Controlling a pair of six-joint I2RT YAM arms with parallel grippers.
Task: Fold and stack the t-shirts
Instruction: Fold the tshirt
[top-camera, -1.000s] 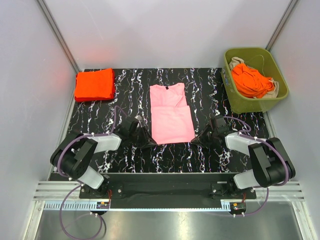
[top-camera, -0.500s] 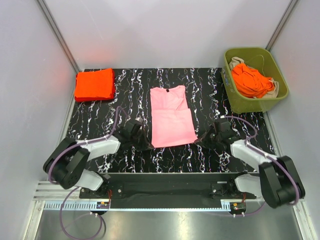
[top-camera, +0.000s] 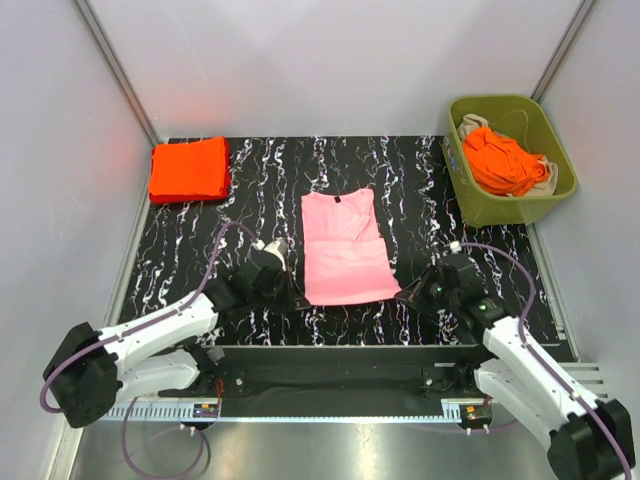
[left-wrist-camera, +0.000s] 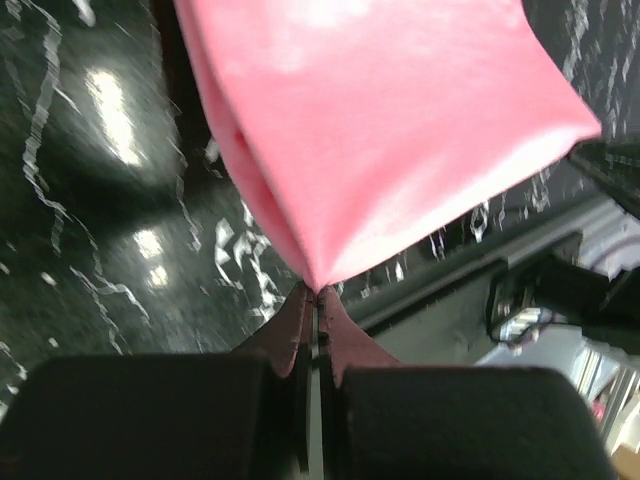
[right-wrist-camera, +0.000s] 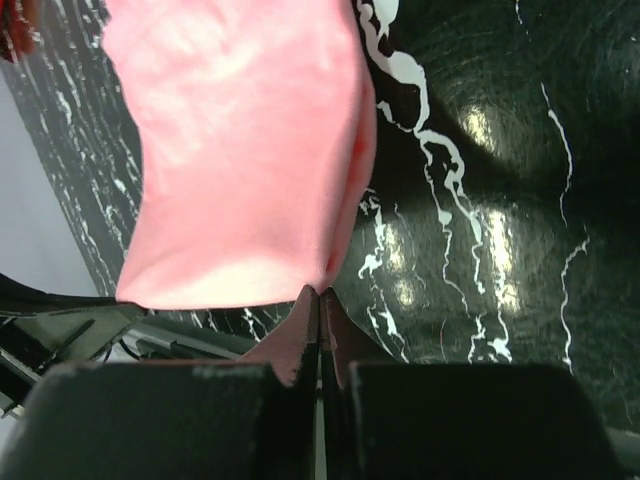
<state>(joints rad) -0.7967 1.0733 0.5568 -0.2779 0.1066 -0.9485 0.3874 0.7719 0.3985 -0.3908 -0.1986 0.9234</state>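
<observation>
The light pink t-shirt (top-camera: 343, 250) lies partly folded on the middle of the black marbled table, neck label toward the back. My left gripper (top-camera: 296, 297) is shut on its near left corner; the left wrist view shows the pink cloth (left-wrist-camera: 380, 130) pinched at the fingertips (left-wrist-camera: 292, 318). My right gripper (top-camera: 404, 294) is shut on its near right corner; the right wrist view shows the cloth (right-wrist-camera: 240, 150) pinched the same way. A folded stack of orange-red t-shirts (top-camera: 189, 169) sits at the back left. More orange-red shirts (top-camera: 503, 160) lie crumpled in the bin.
The olive-green plastic bin (top-camera: 470, 200) stands on the table's back right corner. White walls enclose the table on three sides. The metal frame rail (top-camera: 340, 365) runs along the near edge under both arms.
Both grippers have pulled the pink shirt's near corners toward the near edge. The whole shirt has slid nearer, and both grippers have risen.
</observation>
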